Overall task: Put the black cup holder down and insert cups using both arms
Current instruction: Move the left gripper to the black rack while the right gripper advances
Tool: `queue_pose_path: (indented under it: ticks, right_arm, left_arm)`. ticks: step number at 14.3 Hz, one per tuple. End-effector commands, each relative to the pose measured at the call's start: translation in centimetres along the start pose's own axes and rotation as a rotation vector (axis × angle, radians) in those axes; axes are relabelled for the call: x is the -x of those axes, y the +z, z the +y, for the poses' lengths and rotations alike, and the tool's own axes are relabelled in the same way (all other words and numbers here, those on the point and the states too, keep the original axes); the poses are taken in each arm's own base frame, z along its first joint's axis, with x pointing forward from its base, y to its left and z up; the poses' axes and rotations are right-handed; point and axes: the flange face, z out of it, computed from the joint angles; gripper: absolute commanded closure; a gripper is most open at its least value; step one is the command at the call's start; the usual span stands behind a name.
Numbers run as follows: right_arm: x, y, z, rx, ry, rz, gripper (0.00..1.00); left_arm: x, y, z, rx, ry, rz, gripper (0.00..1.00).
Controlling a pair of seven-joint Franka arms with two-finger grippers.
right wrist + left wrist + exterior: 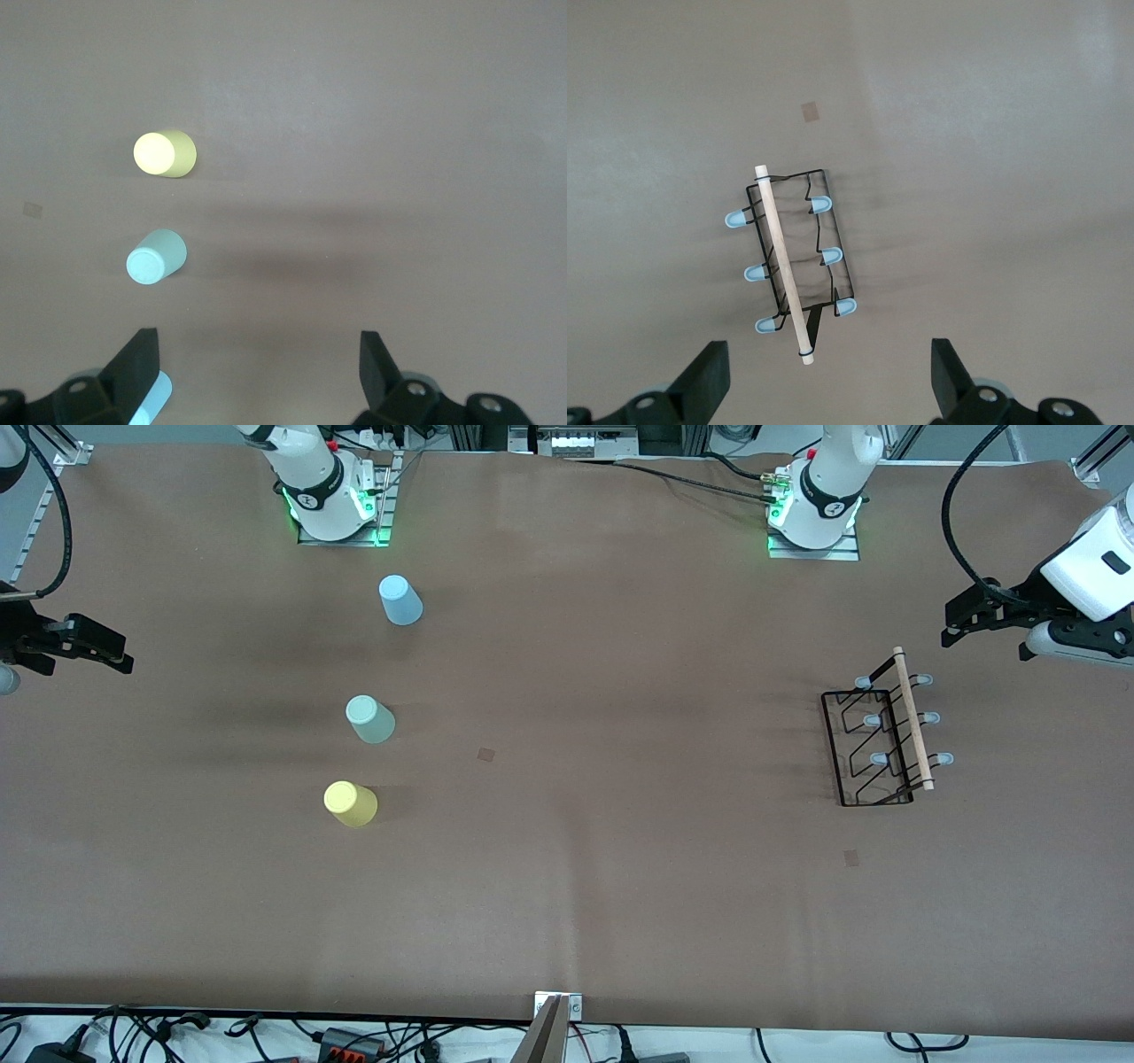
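On the brown table (567,886), the light, rigid black cup holder (877,735), right of frame, suits a grasp at its wooden rod (913,719); left gripper (974,615) and right gripper (93,651) hover wide open, empty.

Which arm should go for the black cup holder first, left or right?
Left. The left gripper hangs open at the black cup holder's end of the table, rack in its wrist view. The right gripper, also open, waits at the cups' end: blue, mint, yellow.

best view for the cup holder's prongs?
Left wrist view: the black cup holder sits mid-frame, with all six blue-tipped prongs and the wooden rod showing. The front view shows it smaller, toward the left arm's end of the table. The right wrist view shows only cups.
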Motion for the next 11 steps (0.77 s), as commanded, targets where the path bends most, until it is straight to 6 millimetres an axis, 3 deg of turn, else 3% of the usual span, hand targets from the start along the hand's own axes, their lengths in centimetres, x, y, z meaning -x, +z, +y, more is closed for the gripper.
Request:
queue_pose_path:
  ticks: [1, 5, 7, 9, 11]
  right_arm:
    - [-0.1, -0.1, -0.2, -0.010, -0.005, 0.000, 0.00]
    - [-0.2, 0.5, -0.1, -0.013, -0.016, -0.015, 0.00]
    - [-0.7, 4.0, -1.1, -0.025, -0.034, -0.149, 0.00]
    - [0.1, 5.1, -1.9, -0.030, -0.046, -0.233, 0.00]
    - [0.9, 6.6, -2.2, -0.035, -0.051, -0.275, 0.00]
  left_arm:
    - [0.2, -0.1, -0.1, -0.005, 0.009, -0.004, 0.00]
    - [0.2, -0.1, -0.2, -0.005, 0.007, -0.004, 0.00]
    - [0.1, 0.0, -0.3, -0.004, 0.004, -0.007, 0.00]
    - [-0.3, 1.1, -0.5, -0.001, 0.003, -0.028, 0.00]
    - [-0.2, 3.3, -1.0, 0.019, -0.005, -0.145, 0.00]
